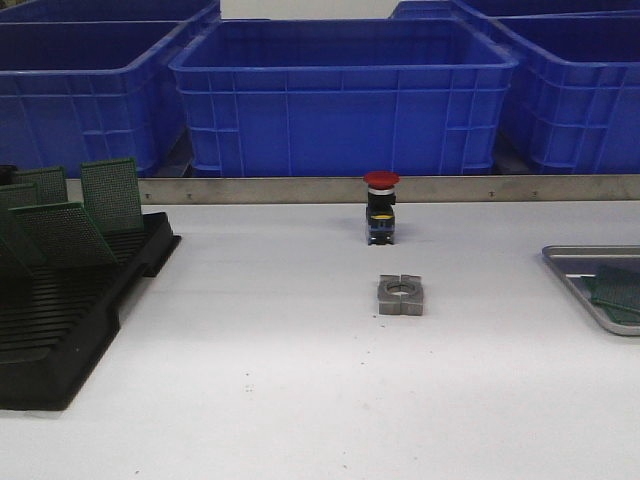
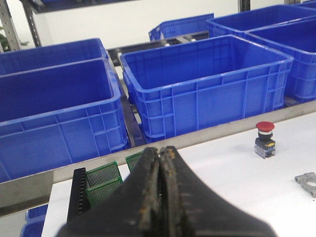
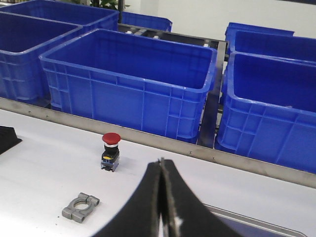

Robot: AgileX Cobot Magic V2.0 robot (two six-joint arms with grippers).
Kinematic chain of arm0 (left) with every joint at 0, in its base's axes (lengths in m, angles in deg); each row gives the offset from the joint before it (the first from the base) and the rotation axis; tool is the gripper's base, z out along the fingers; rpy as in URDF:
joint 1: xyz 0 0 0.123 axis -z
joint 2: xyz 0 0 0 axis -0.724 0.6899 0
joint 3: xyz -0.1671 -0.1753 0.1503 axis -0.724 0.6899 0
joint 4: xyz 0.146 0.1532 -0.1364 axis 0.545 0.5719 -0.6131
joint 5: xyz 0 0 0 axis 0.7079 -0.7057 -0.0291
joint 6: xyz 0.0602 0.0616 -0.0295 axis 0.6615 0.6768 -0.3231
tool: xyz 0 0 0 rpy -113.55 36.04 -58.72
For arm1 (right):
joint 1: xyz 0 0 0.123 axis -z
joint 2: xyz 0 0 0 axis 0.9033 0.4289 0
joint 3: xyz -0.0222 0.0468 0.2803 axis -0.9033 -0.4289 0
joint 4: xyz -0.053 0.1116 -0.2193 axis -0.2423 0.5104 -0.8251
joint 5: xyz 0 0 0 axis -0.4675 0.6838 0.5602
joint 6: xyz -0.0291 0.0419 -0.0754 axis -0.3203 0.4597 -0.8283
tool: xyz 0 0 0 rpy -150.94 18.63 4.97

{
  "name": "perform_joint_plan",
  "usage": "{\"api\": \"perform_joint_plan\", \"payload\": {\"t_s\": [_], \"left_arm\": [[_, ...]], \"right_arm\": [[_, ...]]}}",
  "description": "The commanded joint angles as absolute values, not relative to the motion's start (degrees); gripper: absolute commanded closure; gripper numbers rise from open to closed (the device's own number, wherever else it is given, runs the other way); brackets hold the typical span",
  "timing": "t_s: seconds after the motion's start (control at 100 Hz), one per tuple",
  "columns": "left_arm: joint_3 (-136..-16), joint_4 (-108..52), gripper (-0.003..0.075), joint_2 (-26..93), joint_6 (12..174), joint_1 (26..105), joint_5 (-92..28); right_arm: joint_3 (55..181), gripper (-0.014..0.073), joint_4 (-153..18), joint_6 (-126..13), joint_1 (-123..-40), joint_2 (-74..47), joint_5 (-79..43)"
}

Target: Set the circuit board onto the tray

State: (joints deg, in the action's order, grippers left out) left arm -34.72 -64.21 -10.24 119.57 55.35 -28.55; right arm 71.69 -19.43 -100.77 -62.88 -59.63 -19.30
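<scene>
Front view: boards [image 1: 108, 193] stand in the rack [image 1: 60, 310] at left; the tray [image 1: 572, 268] lies far right, two boards already in it.

Left wrist: left hand [image 2: 160, 163] is pinched shut, empty; a closed approach could topple boards.

Right wrist: right hand [image 3: 161, 170] is shut, empty, held back from the tray.

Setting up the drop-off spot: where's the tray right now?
In the front view the tray sits at the table's right edge, partly out of frame, right of the metal clamp, with two green boards in it.
</scene>
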Motion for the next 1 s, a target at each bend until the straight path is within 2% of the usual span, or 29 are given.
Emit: {"api": "perform_joint_plan", "payload": {"t_s": [0.0,0.2,0.99], "left_arm": [[-33.96,-65.77,0.0737,-14.20,118.87,55.16,-25.68],[-32.17,-65.77,0.0737,-19.73,118.87,55.16,-24.13],[-32.04,-65.77,0.0737,-19.74,118.87,55.16,-23.99]], "right_arm": [[71.86,0.0653,-18.18,-101.26,-62.87,-61.63,-18.32],[71.34,0.0653,-18.18,-101.26,-62.87,-62.66,-18.14],[71.34,0.0653,-18.18,-101.26,-62.87,-62.66,-18.10]]}}
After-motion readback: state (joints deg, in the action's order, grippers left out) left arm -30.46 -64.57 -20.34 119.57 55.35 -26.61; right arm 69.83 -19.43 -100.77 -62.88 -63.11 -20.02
